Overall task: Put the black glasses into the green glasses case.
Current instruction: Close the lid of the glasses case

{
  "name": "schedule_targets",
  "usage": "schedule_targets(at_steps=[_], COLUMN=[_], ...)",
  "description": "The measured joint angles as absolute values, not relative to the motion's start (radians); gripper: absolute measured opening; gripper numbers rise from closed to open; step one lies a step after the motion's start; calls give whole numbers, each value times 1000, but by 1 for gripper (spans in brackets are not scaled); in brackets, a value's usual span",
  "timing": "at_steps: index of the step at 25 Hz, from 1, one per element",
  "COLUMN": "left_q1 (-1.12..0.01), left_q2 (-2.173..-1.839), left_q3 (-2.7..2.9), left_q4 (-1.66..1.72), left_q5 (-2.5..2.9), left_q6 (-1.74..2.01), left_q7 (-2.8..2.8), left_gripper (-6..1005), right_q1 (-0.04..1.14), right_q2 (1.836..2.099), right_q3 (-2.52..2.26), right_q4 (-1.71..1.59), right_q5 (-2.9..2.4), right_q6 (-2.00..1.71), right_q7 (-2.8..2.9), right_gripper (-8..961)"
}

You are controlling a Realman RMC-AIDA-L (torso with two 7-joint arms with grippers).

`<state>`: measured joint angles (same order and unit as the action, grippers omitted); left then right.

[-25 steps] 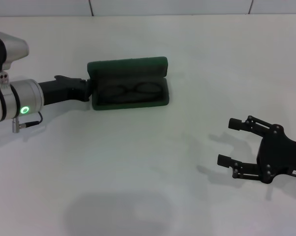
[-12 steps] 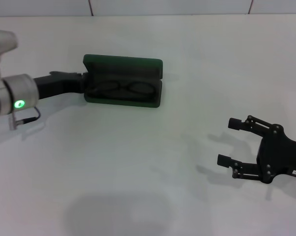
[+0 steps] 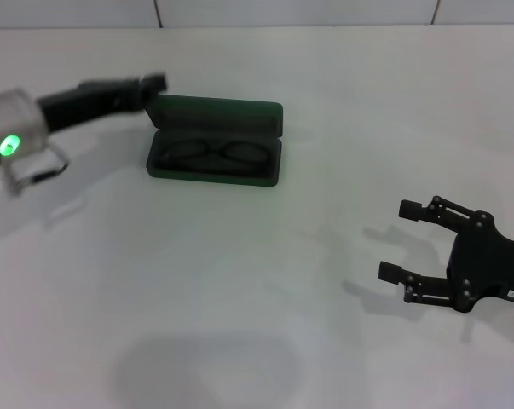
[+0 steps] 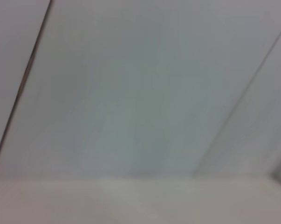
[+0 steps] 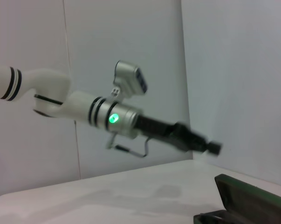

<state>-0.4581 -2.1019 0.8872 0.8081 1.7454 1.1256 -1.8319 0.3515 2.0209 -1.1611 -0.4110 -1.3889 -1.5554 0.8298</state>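
The green glasses case [image 3: 215, 116] lies open on the white table at the back left of centre, lid standing up behind. The black glasses [image 3: 209, 153] lie folded inside its lower half. My left gripper [image 3: 151, 83] is raised above the table just off the case's left end, apart from it; it looks slim and shut, holding nothing. It also shows in the right wrist view [image 5: 211, 147], above the case [image 5: 252, 198]. My right gripper [image 3: 391, 240] is open and empty low at the right, far from the case.
The white table [image 3: 239, 281] stretches between the case and my right gripper. A pale tiled wall [image 3: 291, 12] stands behind the table. The left wrist view shows only that wall and a strip of the table.
The case shifted and turned slightly a second ago, then stayed still. My left gripper has lifted up and back off the case's left end. The right arm has not moved.
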Motion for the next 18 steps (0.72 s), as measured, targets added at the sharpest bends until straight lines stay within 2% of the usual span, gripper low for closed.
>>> schedule_targets(at_steps=[9, 13, 15, 18], left_q1=[-581, -698, -797, -860], left_q2=[-2095, -2094, -2092, -2092], left_q3=[1245, 1341, 1344, 1348], left_q4=[770, 642, 516, 431], left_q5=[1613, 1617, 1617, 1617], left_q6=[631, 403, 356, 321], left_q7=[-1963, -2020, -2026, -2023], left_gripper=[49, 50, 50, 50], right_q1=[353, 353, 353, 353], right_q2=[2022, 2022, 2022, 2022], right_q3=[-1160, -1162, -1162, -1165], right_q4=[-404, -403, -403, -403], right_q5=[-1388, -1388, -1388, -1388], right_q6=[-1554, -1554, -1554, -1554], right_q7=[830, 826, 825, 824], right_gripper=[874, 874, 874, 874])
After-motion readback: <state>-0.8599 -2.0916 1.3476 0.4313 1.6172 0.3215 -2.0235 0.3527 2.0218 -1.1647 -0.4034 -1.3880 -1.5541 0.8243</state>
